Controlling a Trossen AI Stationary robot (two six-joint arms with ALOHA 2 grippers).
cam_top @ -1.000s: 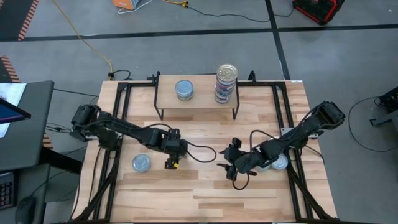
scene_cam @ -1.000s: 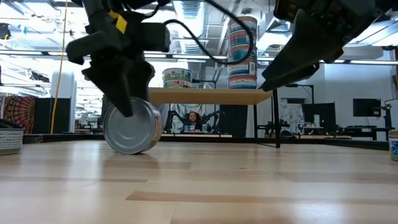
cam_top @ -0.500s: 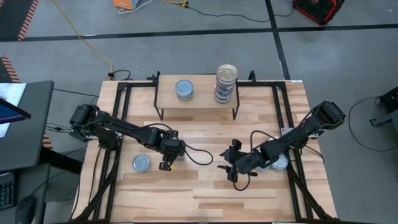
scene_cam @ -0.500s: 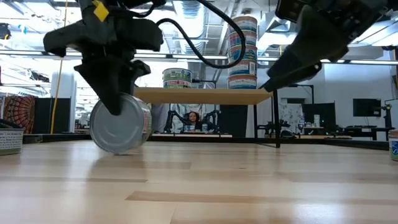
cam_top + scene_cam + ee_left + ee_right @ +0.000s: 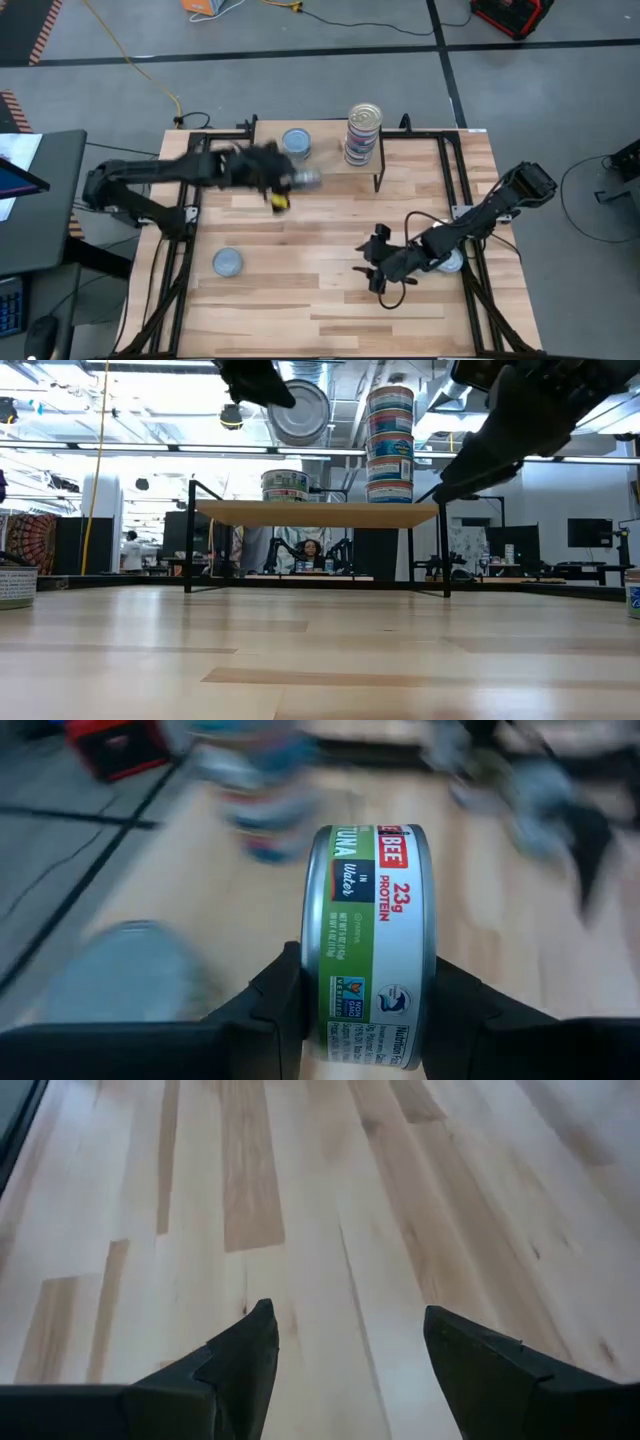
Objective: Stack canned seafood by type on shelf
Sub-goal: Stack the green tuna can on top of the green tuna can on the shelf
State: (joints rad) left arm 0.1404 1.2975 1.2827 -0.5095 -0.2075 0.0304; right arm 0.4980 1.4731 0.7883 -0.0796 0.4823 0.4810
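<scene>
My left gripper (image 5: 372, 1020) is shut on a green-labelled tuna tin (image 5: 375, 940) and holds it in the air just in front of the shelf (image 5: 330, 160), above the level of its top (image 5: 320, 513). On the shelf stand one tin (image 5: 296, 143) and a stack of tins (image 5: 364, 133). One more tin (image 5: 228, 263) lies flat on the table at the left, and another tin (image 5: 452, 262) lies beside my right arm. My right gripper (image 5: 345, 1350) hovers open over bare table right of the middle (image 5: 373, 266). My left gripper pinches the tin across its two flat ends, one finger (image 5: 285, 1005) on each side, close to the rim (image 5: 322, 990). The fingers come from the table's left, slanting a little down. The tin stands on edge, its flat face (image 5: 298, 412) toward the near edge, lifted clear.
Black frame rails (image 5: 190, 200) run along the table's left and right sides. A cable (image 5: 420, 225) loops over the table by my right arm. Bare wood lies in the middle and near part of the table (image 5: 310, 300).
My left gripper has risen and swung toward the table's far edge, up to the shelf's front. The tin, which stood on edge on the table between its fingers, has gone with it and now hangs clear, higher than the shelf top.
</scene>
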